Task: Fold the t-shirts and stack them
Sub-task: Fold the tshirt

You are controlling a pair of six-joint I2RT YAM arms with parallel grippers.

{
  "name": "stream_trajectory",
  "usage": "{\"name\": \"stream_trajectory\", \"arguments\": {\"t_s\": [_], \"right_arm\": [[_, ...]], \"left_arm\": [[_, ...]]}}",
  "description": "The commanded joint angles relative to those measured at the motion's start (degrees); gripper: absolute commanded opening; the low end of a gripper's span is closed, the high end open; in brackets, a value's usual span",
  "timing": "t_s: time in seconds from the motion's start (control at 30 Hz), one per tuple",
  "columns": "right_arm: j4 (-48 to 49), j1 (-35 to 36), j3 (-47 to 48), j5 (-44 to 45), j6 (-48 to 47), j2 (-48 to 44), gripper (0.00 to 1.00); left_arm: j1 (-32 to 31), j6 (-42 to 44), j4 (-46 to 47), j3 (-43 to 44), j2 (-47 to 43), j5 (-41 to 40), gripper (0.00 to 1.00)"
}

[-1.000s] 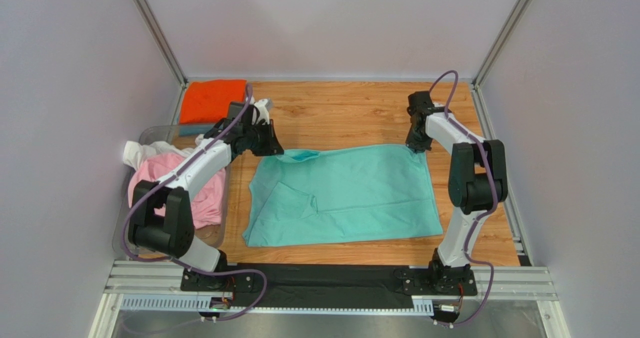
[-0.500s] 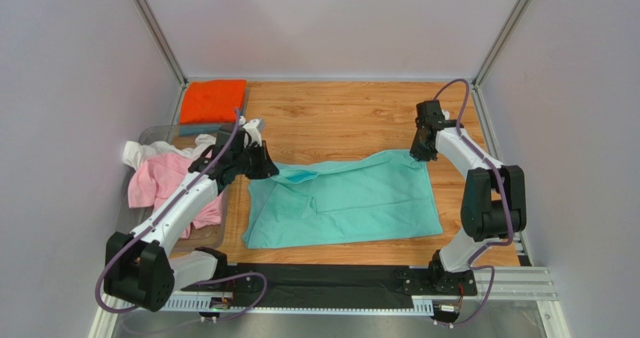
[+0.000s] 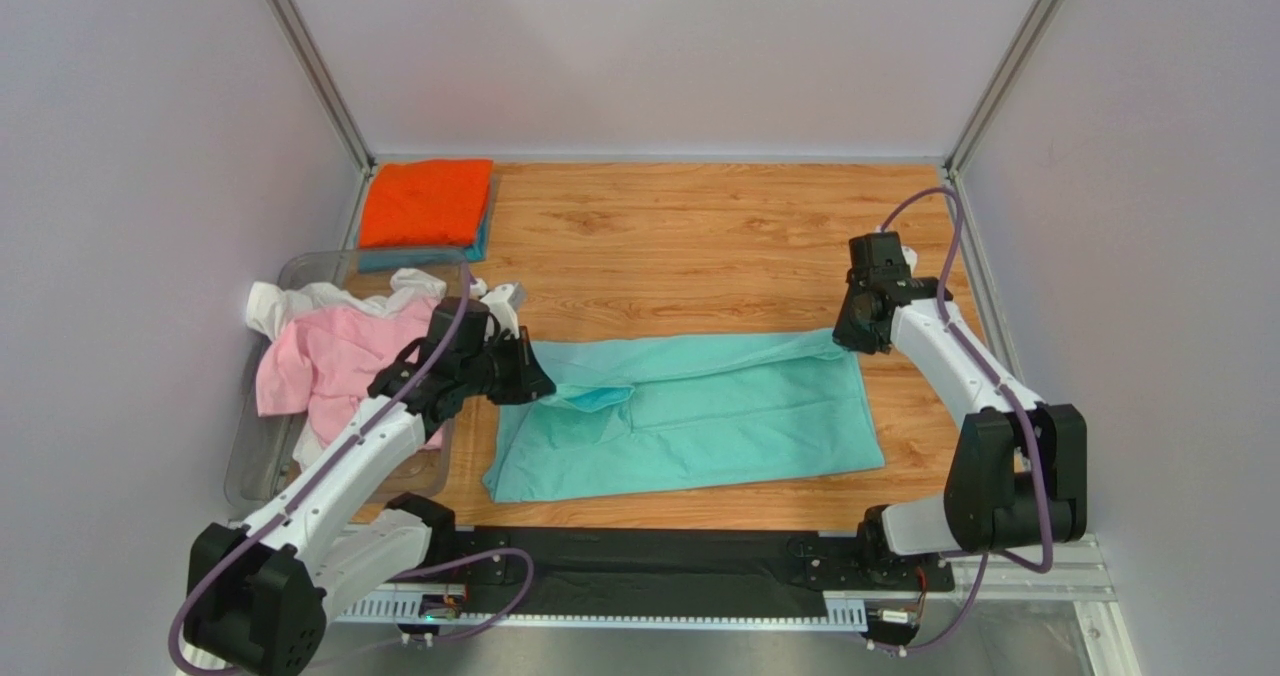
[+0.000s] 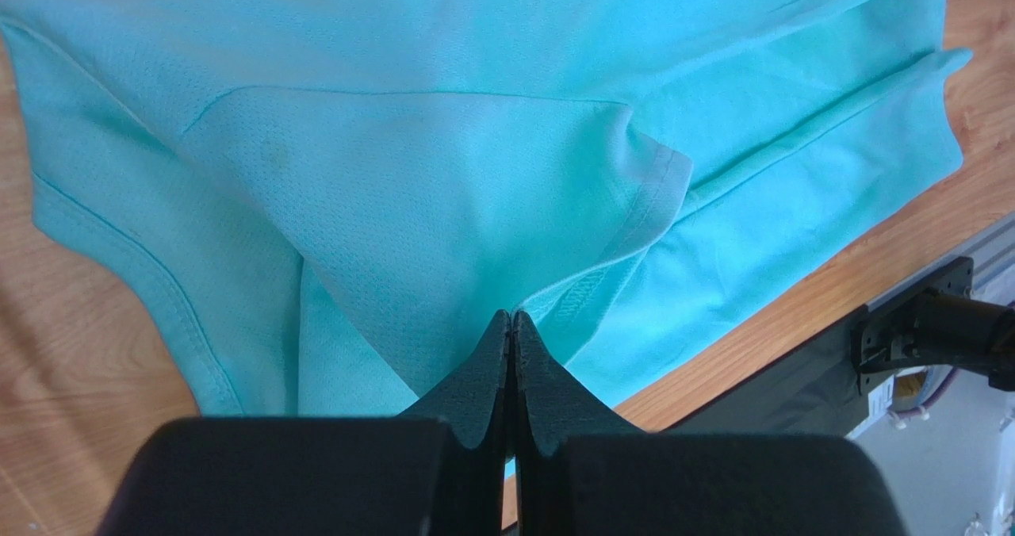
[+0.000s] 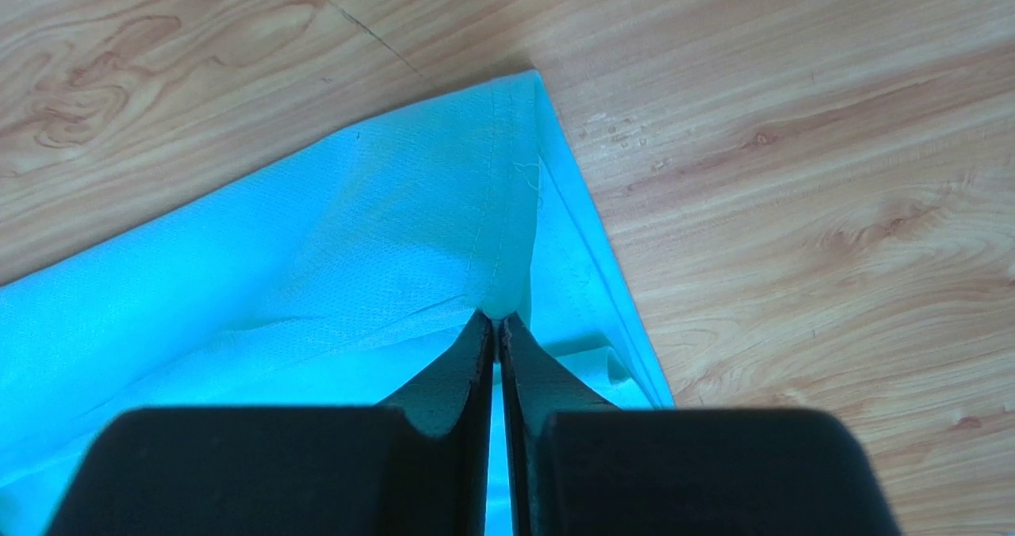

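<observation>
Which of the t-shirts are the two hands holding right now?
The mint-green t-shirt, pinched by the left hand and right hand. The pink t-shirt lies crumpled aside, the orange t-shirt folded, both untouched.

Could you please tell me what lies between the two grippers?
The mint-green t-shirt: its far edge runs from the left gripper to the right gripper, each with jaws shut on it, as the top external view shows.

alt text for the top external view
The left arm and right arm each pinch, in shut jaws, one end of the far edge of a mint-green t-shirt on a wooden table. At left, a pink tee and a white tee fill a clear bin; a folded orange tee lies in the far left corner.
</observation>
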Motion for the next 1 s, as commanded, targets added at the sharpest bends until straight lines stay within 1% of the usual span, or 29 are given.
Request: {"name": "stream_trajectory", "arguments": {"t_s": [0.0, 0.33, 0.47, 0.6, 0.63, 0.7, 0.73, 0.77, 0.8, 0.83, 0.87, 0.9, 0.93, 0.97], "right_arm": [[-0.3, -0.1, -2.1, 0.9, -0.6, -2.2, 0.06], [-0.3, -0.2, -5.0, 3.1, -0.4, -3.7, 0.06], [-0.1, -0.2, -5.8, 3.4, 0.3, -3.3, 0.07], [0.1, -0.3, -7.2, 4.2, 1.6, -3.5, 0.11], [0.0, -0.2, -7.3, 4.4, 1.9, -3.8, 0.12], [0.0, -0.2, -8.3, 4.5, 2.9, -4.8, 0.14], [-0.1, -0.3, -8.8, 4.7, 3.1, -5.1, 0.15], [0.0, -0.2, -9.2, 5.1, 3.4, -5.6, 0.19], [-0.1, -0.2, -10.0, 5.4, 3.8, -6.5, 0.23], [-0.2, -0.2, -10.2, 5.8, 3.9, -7.0, 0.27], [-0.4, -0.2, -10.3, 6.1, 3.9, -7.3, 0.32], [-0.7, -0.2, -10.6, 6.4, 4.1, -8.0, 0.36], [-1.4, -0.3, -10.5, 6.5, 4.2, -8.3, 0.37], [-1.8, -0.2, -10.4, 6.3, 4.4, -8.6, 0.41]], "left_arm": [[-0.8, -2.8, 0.6, -2.0, -4.2, -0.4, 0.0], [-2.1, -8.1, -1.5, -8.6, -10.4, -0.4, 0.0], [-2.5, -10.8, -3.1, -10.8, -13.5, 1.0, 0.01], [-4.3, -13.6, -5.0, -12.4, -16.0, 0.0, 0.06], [-4.8, -14.0, -5.6, -13.0, -16.3, -0.6, 0.11], [-6.2, -14.7, -6.2, -13.4, -16.8, -1.1, 0.11], [-6.7, -15.4, -6.7, -13.8, -17.0, -1.1, 0.15], [-7.2, -15.8, -7.1, -13.8, -17.4, -1.6, 0.19], [-8.0, -16.1, -7.6, -13.9, -17.6, -1.8, 0.27], [-8.4, -16.4, -8.5, -13.9, -18.0, -2.5, 0.44], [-8.9, -16.9, -8.8, -13.9, -18.8, -3.1, 0.48], [-9.5, -17.3, -9.2, -13.8, -19.2, -3.2, 0.56], [-9.5, -17.7, -10.2, -13.2, -19.7, -3.6, 0.73], [-9.5, -17.9, -10.6, -12.9, -20.9, -3.9, 0.78]]}}
